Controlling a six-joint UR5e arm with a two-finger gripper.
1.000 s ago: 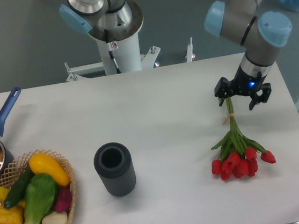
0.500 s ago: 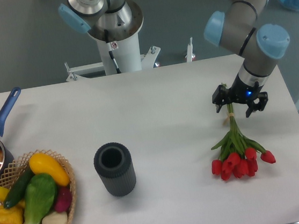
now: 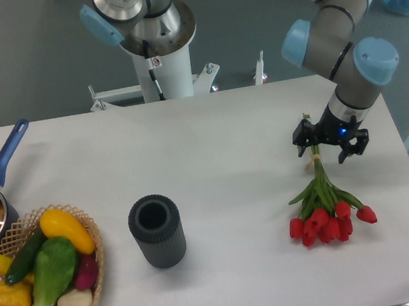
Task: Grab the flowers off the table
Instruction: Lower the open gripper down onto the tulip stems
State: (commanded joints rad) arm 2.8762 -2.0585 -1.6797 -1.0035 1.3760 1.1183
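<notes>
The flowers (image 3: 325, 209) lie flat on the white worktop (image 3: 213, 159), near its right edge and closer to the front edge than to the back one. The red heads are gathered at the front end of the bunch, and one head lies a little apart on the right side. The thin green stems run from the heads toward the back edge and come together at a pale band.

The pincer (image 3: 331, 146) is directly over the stem ends, at the place of the band. Its two dark fingers stand apart, one on the left of the stems and one on the right, and the stems pass between them. I cannot tell if the fingers touch the stems or the worktop. A small blue light shines on the wrist above the fingers, and the grey arm with blue joint caps goes up toward the back right corner.

Toward the middle of the front part of the worktop a dark ribbed cylinder (image 3: 156, 231) stands upright with its open top visible, well apart from the flowers. At the front left corner there is a wicker basket (image 3: 92, 265) full of colourful vegetables. Just behind it, at the left edge, a small pot with a blue handle (image 3: 10, 154) is partly cut off by the frame
</notes>
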